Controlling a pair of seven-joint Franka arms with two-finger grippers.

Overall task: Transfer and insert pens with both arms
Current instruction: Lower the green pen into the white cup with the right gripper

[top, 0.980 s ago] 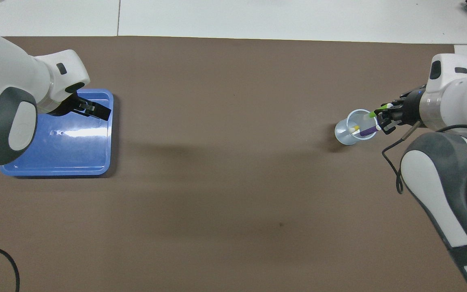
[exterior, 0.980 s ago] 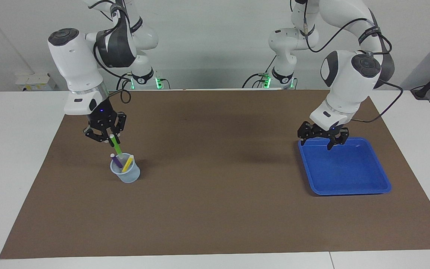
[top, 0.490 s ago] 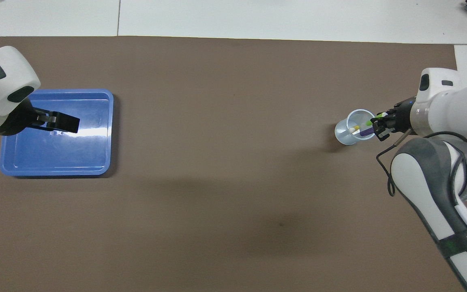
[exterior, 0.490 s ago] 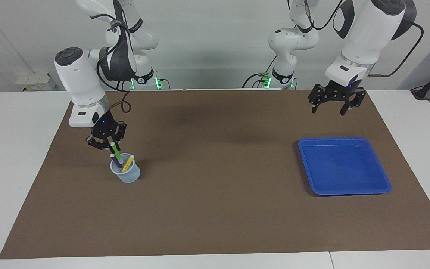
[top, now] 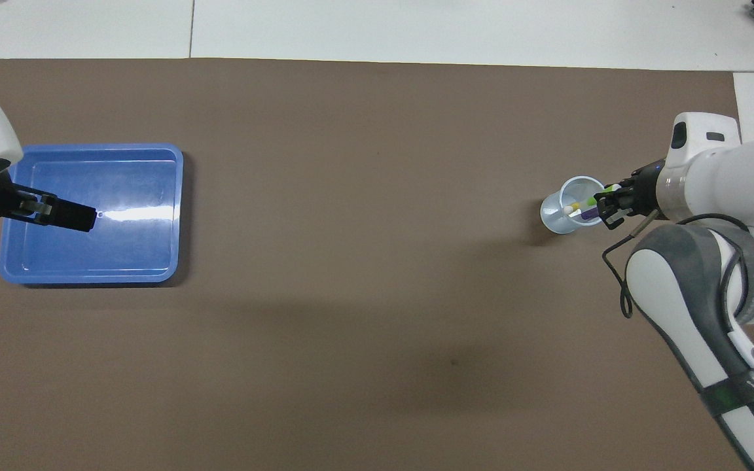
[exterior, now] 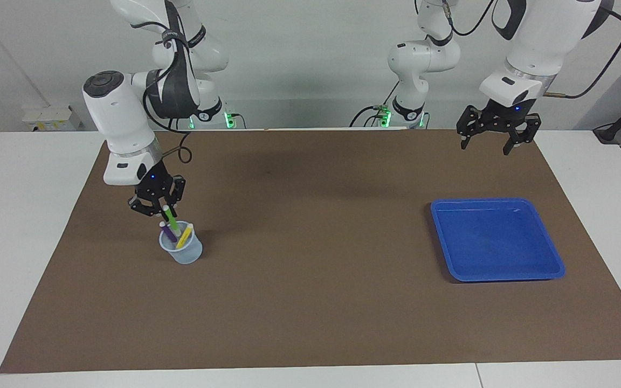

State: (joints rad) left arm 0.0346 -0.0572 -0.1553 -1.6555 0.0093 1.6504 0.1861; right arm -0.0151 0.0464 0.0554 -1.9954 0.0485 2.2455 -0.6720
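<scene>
Brown mat [exterior: 310, 302]: covers most of the white table [exterior: 19, 258], bare across its middle. Blue tray [exterior: 496, 240]: shallow, rectangular, lying on the mat toward the left arm's end, nothing visible in it. Translucent pale-blue cup [exterior: 182, 252]: upright on the mat toward the right arm's end, well apart from the tray. Purple pen [exterior: 167, 231]: in the cup, leaning, pale end up. Yellow pen [exterior: 184, 236]: in the cup beside the purple one, leaning the other way, pale end up. Green pen [exterior: 170, 218]: lower end inside the cup, upper part rising above the rim and tilted toward the robots. Right gripper [exterior: 160, 207]: low over the cup's rim on the robots' side, fingertips pinched together on the upper part of the green pen; the two pens already in the cup crowd the space just beside it. Left gripper [exterior: 494, 143]: raised in the air above and clear of the tray, fingers spread wide, holding nothing. Small white box with yellow marks [exterior: 52, 118]: at the wall, off the mat, past the right arm's end.
</scene>
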